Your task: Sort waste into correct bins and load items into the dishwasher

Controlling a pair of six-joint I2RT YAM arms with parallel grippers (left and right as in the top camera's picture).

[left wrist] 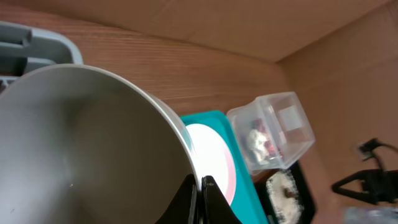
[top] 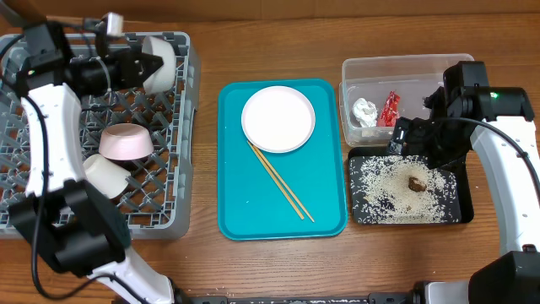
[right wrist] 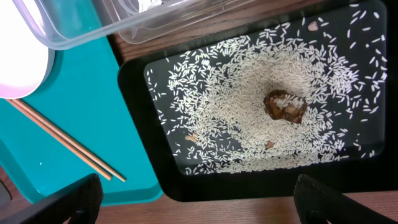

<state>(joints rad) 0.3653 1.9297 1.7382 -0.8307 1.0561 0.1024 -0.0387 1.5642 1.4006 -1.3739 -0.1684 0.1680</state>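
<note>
My left gripper (top: 150, 64) is shut on the rim of the small greyish-white bowl (top: 162, 61), holding it tilted over the back of the grey dish rack (top: 181, 127). In the left wrist view the bowl (left wrist: 81, 143) fills the left side, with the jaws (left wrist: 200, 194) pinched on its edge. A pale pink cup (top: 126, 142) and a small white cup (top: 105, 176) lie in the rack. The white plate (top: 278, 118) and two chopsticks (top: 280, 181) lie on the teal tray (top: 245, 211). My right gripper (top: 415, 139) is open and empty over the black tray (top: 460, 211), which holds rice (right wrist: 236, 106) and a brown lump (right wrist: 285, 106).
The clear tub (top: 405, 72) at the back right holds the white tissue (top: 364, 111) and the red wrapper (top: 390, 108). In the right wrist view, my open gripper (right wrist: 196, 202) frames the black tray's front rim (right wrist: 249, 186), with the chopsticks (right wrist: 62, 140) and the teal tray (right wrist: 74, 87) to the left.
</note>
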